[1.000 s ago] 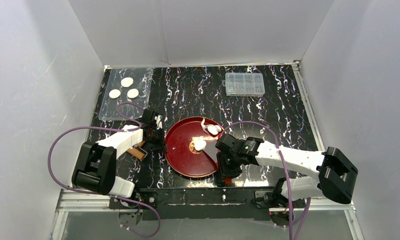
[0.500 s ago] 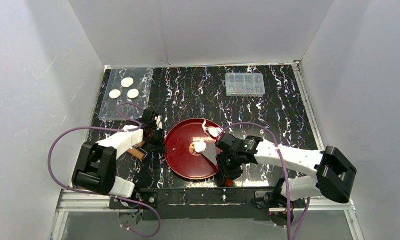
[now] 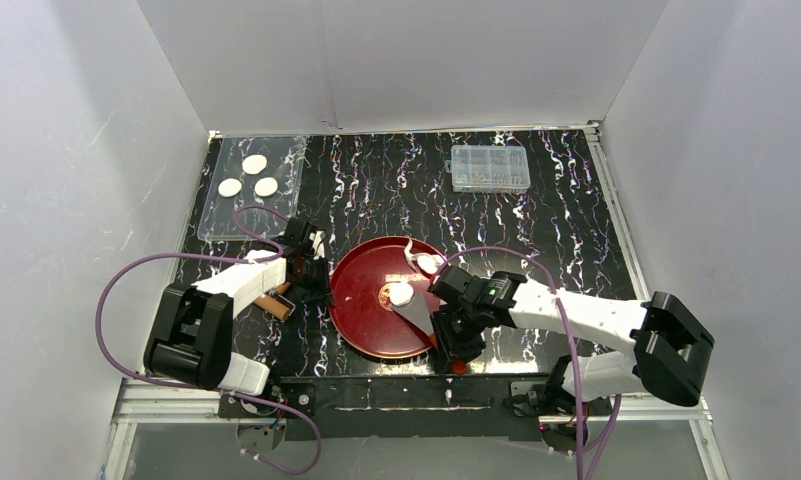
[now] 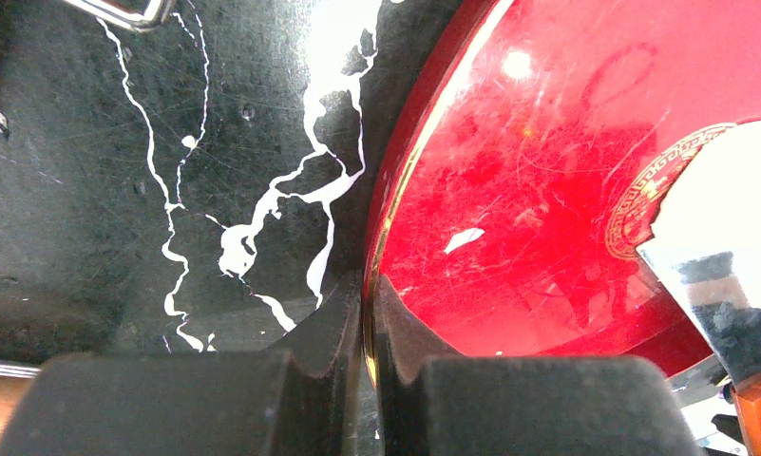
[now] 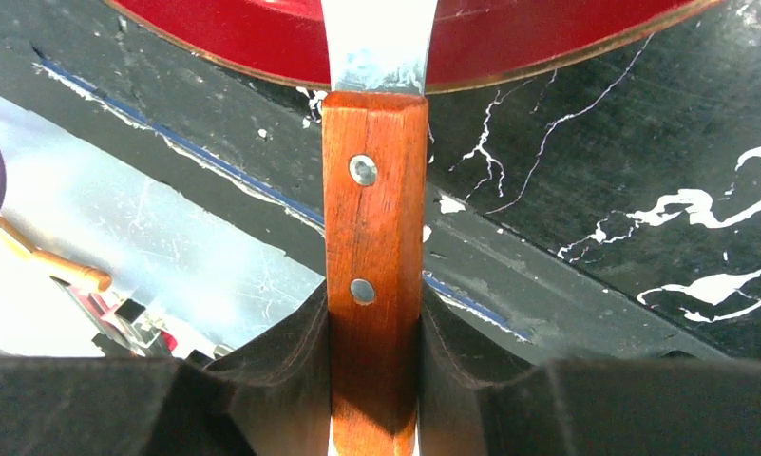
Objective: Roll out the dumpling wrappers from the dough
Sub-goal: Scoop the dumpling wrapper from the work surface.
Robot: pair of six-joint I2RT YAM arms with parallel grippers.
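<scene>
The dough (image 3: 401, 293) is seen as a small, soft, rounded white lump near the middle of the red plate (image 3: 361, 300). The plate is set on the black, white-veined tabletop (image 3: 376, 180), close to the middle of its near edge. The plate is glossy and scratched, with a thin gold rim and a gold emblem at its centre.

At the plate's near right rim, the right gripper (image 5: 374, 318) is clamped on the scraper (image 5: 374, 190), by its flat wooden handle with two rivets. The grey metal blade is laid over the rim and widens toward the dough. Whether its edge touches the lump cannot be told. The right arm is stretched low from the near right corner, its wrist turned toward the plate.

The left gripper (image 4: 367, 318) is pinched tight on the plate's left rim, one finger inside and one outside. The left forearm is angled in from the near left corner. A brown wooden cylinder (image 3: 276, 305) is mostly hidden beneath it.

A second white piece (image 3: 426, 262), trailing a thin strand, is found at the plate's far right rim.

In the far left corner a clear tray (image 3: 216, 225) carries three dumpling wrappers (image 3: 254, 163), thin, flat white discs lying apart. Toward the far right corner a clear plastic box (image 3: 490, 168) is set, its contents too small to make out.
</scene>
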